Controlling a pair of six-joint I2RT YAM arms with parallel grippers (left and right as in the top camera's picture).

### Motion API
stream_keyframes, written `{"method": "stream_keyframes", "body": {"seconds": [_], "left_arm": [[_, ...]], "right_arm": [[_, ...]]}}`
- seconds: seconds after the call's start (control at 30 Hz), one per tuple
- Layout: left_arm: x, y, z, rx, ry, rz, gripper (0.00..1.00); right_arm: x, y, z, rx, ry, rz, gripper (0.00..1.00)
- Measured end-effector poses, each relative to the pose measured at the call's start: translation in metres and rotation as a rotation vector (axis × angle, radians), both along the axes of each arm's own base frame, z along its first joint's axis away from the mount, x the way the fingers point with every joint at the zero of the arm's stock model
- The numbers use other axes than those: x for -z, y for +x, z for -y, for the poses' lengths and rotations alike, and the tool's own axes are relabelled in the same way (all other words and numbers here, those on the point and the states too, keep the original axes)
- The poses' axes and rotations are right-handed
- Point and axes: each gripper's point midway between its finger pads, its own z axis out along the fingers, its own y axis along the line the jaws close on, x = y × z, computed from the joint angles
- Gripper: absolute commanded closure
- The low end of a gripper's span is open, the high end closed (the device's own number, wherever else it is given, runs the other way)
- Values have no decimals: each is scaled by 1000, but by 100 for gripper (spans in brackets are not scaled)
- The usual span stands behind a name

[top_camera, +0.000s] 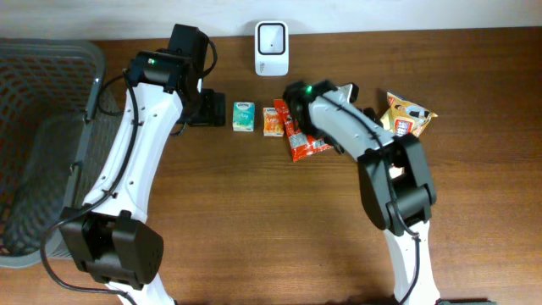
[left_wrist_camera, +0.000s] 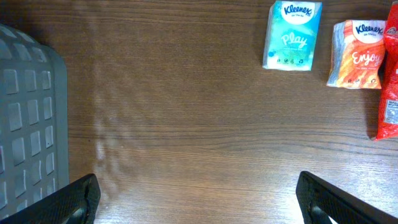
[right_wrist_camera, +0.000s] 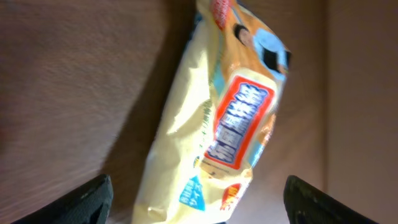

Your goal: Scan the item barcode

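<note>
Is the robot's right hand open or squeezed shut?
Open. In the right wrist view the right gripper has its fingertips far apart, not touching the yellow snack bag between them.

White left arm (top_camera: 140, 144) stretched forward, black two-finger left gripper (left_wrist_camera: 199, 202) spread wide, white right arm (top_camera: 351, 127) bent, black right gripper (right_wrist_camera: 198, 202) parted

I see wood grain, faintly shiny, on the counter (left_wrist_camera: 186, 124). Ahead of my right claw (right_wrist_camera: 198, 202) the snack bag (right_wrist_camera: 230, 112) is glossy crinkled film; left of my left claw (left_wrist_camera: 200, 202), a matt plastic basket (left_wrist_camera: 25, 112).
</note>
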Motion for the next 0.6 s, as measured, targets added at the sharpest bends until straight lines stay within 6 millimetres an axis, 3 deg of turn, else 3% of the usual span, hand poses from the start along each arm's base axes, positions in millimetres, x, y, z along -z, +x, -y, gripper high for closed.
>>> {"method": "stream_keyframes", "body": {"seconds": [0.03,0.13,0.27,0.33,0.37,0.47,0.5,0.6], "left_arm": [[0,0,0,0,0,0,1],[0,0,0,0,0,0,1],[0,0,0,0,0,0,1],[0,0,0,0,0,0,1],[0,0,0,0,0,-1,1],[0,0,0,0,0,0,1],[0,0,0,0,0,0,1],[0,0,0,0,0,0,1]], "right_arm": [[3,1,-2,-15,63,-50,1],[22,-19,3,-21,246,-257,1],[49,-32,30,46,326,-320,1],[50,-28,42,75,354,-280,2],[51,-26,46,85,369,-258,13],[58,-14,51,96,414,-170,80],[64,-11,52,96,416,-144,96],[66,-13,54,101,413,-148,96]]}}
